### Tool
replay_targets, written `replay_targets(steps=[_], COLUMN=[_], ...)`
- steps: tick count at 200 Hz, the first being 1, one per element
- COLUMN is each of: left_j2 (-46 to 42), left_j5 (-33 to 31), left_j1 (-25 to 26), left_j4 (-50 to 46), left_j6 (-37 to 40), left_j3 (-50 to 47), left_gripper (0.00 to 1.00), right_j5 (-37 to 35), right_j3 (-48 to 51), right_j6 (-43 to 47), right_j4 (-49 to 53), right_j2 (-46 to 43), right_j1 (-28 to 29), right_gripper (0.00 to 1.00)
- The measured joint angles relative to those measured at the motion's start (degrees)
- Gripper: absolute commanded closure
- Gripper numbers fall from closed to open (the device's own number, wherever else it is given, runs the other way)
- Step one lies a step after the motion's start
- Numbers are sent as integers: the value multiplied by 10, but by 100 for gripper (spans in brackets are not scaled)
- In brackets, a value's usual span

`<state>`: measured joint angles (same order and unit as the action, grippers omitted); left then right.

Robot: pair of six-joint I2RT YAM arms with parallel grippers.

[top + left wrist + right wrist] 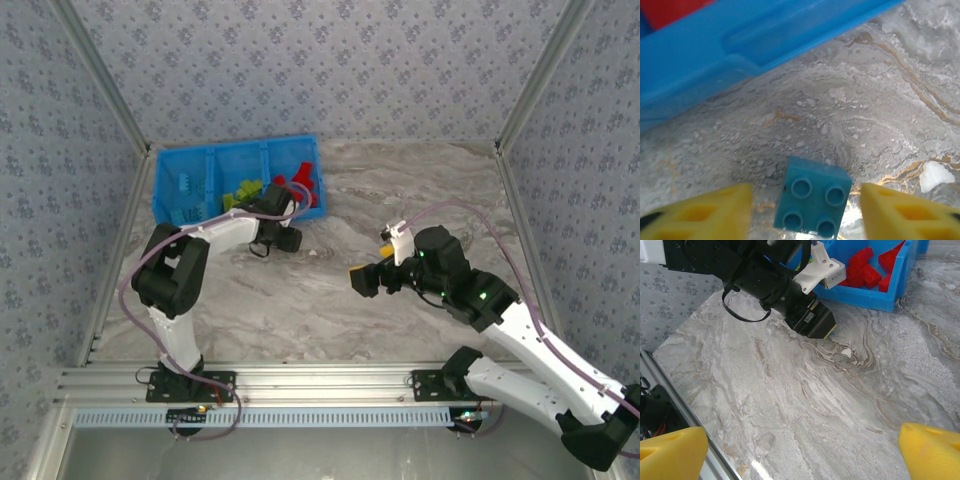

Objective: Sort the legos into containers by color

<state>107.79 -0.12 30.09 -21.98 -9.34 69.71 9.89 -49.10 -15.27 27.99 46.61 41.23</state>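
Observation:
A blue lego [812, 202] lies studs-up on the marble, close in front of the blue tray [740, 45]. My left gripper [807, 210] is open and straddles it, with a gap between the brick and each yellow finger. From above, that gripper [288, 238] sits just off the tray's [235, 146] front right corner. The tray's three containers hold blue legos [185, 185] on the left, green legos [243, 190] in the middle and red legos [298, 180] on the right. My right gripper [362, 278] hovers open over mid-table, its jaws [802, 450] wide apart with nothing between them.
The left arm [775, 280] reaches across the far side of the right wrist view, beside the tray's red compartment [865, 270]. Patterned walls and metal posts close in the table on three sides. An aluminium rail [320, 385] runs along the near edge.

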Motion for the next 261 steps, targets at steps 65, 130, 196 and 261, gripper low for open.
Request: replay_targets(steps=[65,130,196,261], left_j2=[7,-97,-326,-165], left_j5=[0,-10,-69,-60], left_j1=[11,27,-129,-342], left_j4=[-1,-4,41,71], left_j6=[9,11,18,-41], left_j3=[0,-53,-63,27], left_gripper=[68,68,67,60], right_j5=[0,0,0,0], right_j3=[2,2,2,2], right_j6=[-9,-19,-24,-26], right_j4=[-2,-5,-17,-19], right_j2=[5,5,5,-11], right_j1=[-3,-4,-5,-6], right_gripper=[0,0,0,0])
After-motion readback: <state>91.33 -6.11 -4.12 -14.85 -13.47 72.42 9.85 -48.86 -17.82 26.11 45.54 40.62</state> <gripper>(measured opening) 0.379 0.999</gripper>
